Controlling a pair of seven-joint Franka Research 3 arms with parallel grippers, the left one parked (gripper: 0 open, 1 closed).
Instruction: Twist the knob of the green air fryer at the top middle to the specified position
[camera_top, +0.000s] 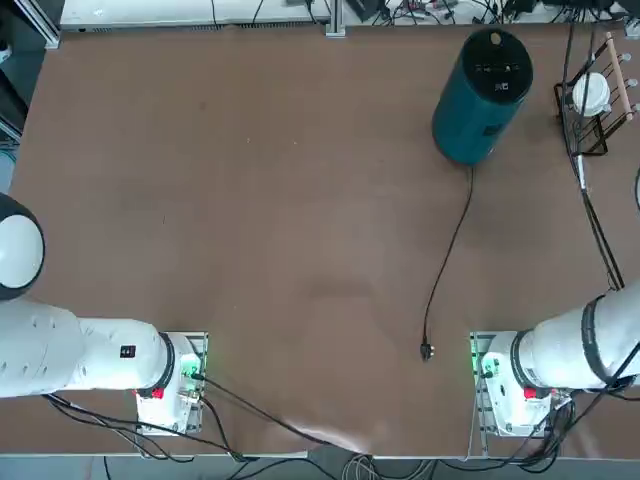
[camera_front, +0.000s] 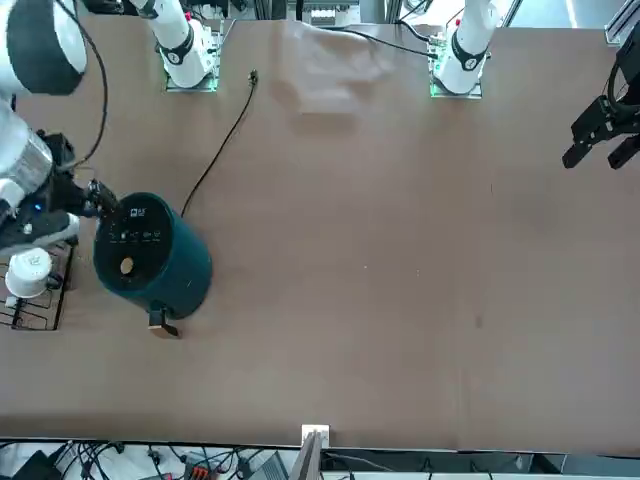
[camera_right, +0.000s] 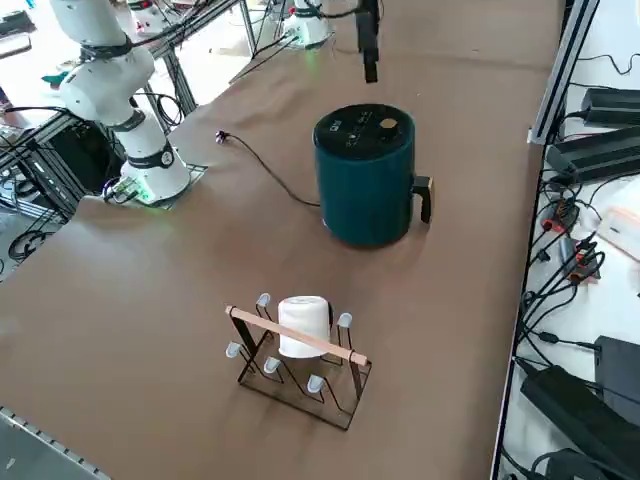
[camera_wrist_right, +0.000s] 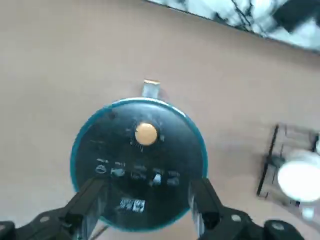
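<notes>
The green air fryer (camera_top: 478, 95) stands upright at the far right of the table, a teal cylinder (camera_right: 365, 175) with a black top panel. An orange knob (camera_wrist_right: 146, 134) sits on that panel above a row of small white marks. My right gripper (camera_wrist_right: 146, 192) hangs open above the fryer (camera_wrist_right: 140, 160), apart from it. Its two fingers (camera_wrist_right: 90, 200) are spread wide over the panel edge farthest from the knob. In the front view the gripper (camera_front: 95, 198) shows beside the fryer (camera_front: 150, 260). The fryer's black cord (camera_top: 450, 250) lies unplugged on the table.
A black wire rack (camera_top: 592, 100) holding a white round object (camera_right: 303, 325) stands just right of the fryer. The fryer's short handle (camera_right: 425, 197) points away from the robot. The cord's plug (camera_top: 427, 350) lies near my right arm's base.
</notes>
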